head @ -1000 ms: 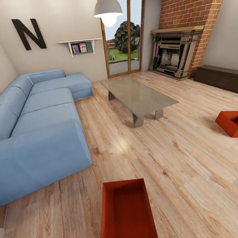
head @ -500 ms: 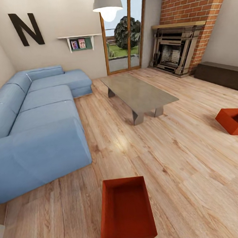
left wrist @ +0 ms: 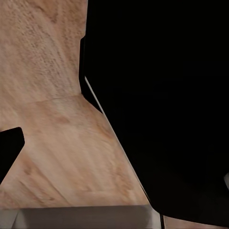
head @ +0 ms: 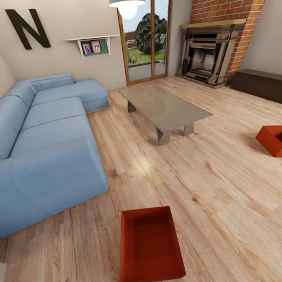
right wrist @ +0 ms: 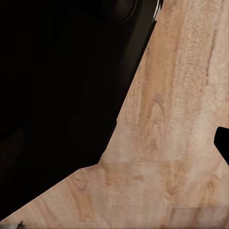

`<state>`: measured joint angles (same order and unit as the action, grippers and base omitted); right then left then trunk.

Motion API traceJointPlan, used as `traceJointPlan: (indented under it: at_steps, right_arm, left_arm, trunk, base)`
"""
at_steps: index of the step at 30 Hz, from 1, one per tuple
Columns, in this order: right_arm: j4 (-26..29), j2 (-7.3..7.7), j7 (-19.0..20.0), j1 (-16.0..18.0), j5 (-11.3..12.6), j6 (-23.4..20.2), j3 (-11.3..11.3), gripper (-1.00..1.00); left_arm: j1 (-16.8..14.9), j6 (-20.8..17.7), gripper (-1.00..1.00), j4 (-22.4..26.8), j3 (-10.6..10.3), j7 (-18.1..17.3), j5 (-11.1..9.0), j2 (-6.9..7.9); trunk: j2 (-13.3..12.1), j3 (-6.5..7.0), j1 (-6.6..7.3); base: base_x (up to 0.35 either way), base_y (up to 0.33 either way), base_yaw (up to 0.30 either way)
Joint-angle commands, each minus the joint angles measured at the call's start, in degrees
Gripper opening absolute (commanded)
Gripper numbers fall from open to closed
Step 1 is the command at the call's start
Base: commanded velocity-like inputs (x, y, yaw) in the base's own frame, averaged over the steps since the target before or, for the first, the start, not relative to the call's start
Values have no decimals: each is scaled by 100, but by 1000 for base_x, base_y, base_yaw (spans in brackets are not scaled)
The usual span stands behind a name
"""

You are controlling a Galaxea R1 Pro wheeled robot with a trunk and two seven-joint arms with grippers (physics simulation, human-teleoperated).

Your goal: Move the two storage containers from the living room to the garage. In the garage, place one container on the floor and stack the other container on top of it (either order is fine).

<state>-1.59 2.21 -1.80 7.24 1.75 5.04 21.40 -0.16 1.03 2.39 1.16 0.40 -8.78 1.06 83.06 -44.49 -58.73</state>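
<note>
Two containers: both red-orange bins sit on the light wood plank floor of the living room, empty and open side up.
Near container: the near container lies at the lower centre of the head view, just ahead of the robot, with its near edge close to the bottom of the frame.
Far container: the far container lies at the right edge, cut by the frame, turned at an angle and well apart from the near one.
Long axis: the near bin's long side runs away from the camera, up the frame, so its two short walls face toward and away from the robot and its long walls lie left and right.
Key relation: the bin lies straight ahead and low, about centred between the arms; I judge neither arm clearly nearer, so a two-sided hold on the long walls looks the natural one.
Grippers: each wrist view gives dark bodywork over plank floor; whether the fingers are spread or pressed together I cannot tell.
Surroundings: blue corner sofa at left, grey low table at centre, brick fireplace at upper right.
Writing: a big black letter "N" on the wall at upper left; the bins carry no label that I can read.
Progress: by my judgement nothing is picked up yet.
</note>
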Motion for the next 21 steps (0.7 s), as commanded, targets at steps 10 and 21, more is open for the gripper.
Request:
traceJointPlan:
  at_steps: [10,21]
  right_arm:
    - [-17,-7,-13,6,18,34,39,100]
    - [-17,-10,-13,6,18,33,41,100]
  left_arm:
    - [-2,11,100,-2,7,4,-36,-1]
    - [-2,11,100,-2,7,4,-36,-1]
  trunk:
    - [2,-95,0]
    - [2,-194,0]
  base:
    - [0,0,0]
    - [0,0,0]
